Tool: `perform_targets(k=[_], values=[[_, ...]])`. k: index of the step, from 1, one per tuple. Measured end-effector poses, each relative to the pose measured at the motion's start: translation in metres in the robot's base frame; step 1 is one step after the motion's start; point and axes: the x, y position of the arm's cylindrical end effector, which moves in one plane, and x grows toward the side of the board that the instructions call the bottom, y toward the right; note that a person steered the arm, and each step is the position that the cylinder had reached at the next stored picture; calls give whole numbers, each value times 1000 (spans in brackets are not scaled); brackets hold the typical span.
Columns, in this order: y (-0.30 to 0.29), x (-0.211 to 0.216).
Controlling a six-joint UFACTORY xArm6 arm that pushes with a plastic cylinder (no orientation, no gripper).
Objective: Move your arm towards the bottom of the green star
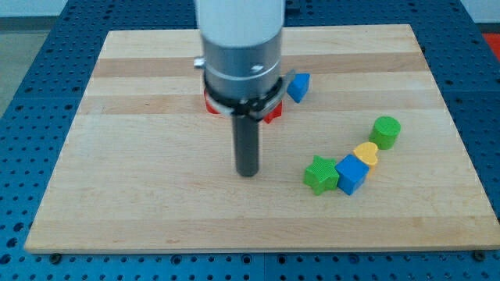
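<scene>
Resting flat, green star (pixel 320 174), my tip (pixel 248 172) well left

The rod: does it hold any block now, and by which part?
Nothing is held. My tip stands alone on the board, to the view's left of the green star, touching no block.

Green star block on the wooden surface

The green star (pixel 320 174) lies flat on the pale wooden surface (pixel 156 203), toward the view's lower right. It is a small, chunky block with smooth top and short points spreading outward. Its right side touches a blue cube (pixel 351 174), the lowest piece in a curved row of blocks.
</scene>
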Motion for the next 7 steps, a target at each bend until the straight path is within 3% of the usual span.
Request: perform_targets(k=[1,2,5,7], values=[[-10,44],[16,62],[130,64],[138,52]])
